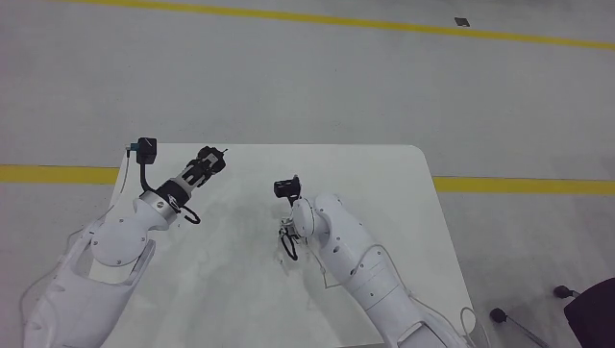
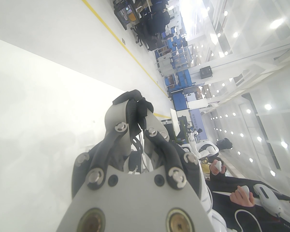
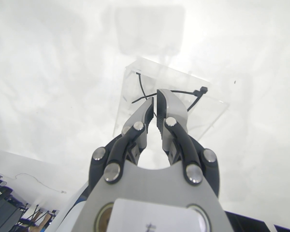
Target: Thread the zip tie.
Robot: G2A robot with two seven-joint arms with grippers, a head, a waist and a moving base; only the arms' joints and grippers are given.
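A thin black zip tie (image 3: 183,93) lies looped on a clear plastic block (image 3: 159,73) on the white table; its square head (image 3: 203,89) sits near one corner of the block. My right gripper (image 3: 155,97) points down at the block from above, its fingers slightly apart over the tie's strap. In the top view that gripper (image 1: 286,237) is at the table's middle. My left gripper (image 1: 215,159) hovers near the table's far left edge, well away from the block. Its fingers (image 2: 133,102) are shut together, with nothing visible between them.
The white table (image 1: 384,185) has bare surface to the right of my right arm and between the two arms. Its far edge runs just beyond the left gripper, and the grey floor with yellow lines lies past it.
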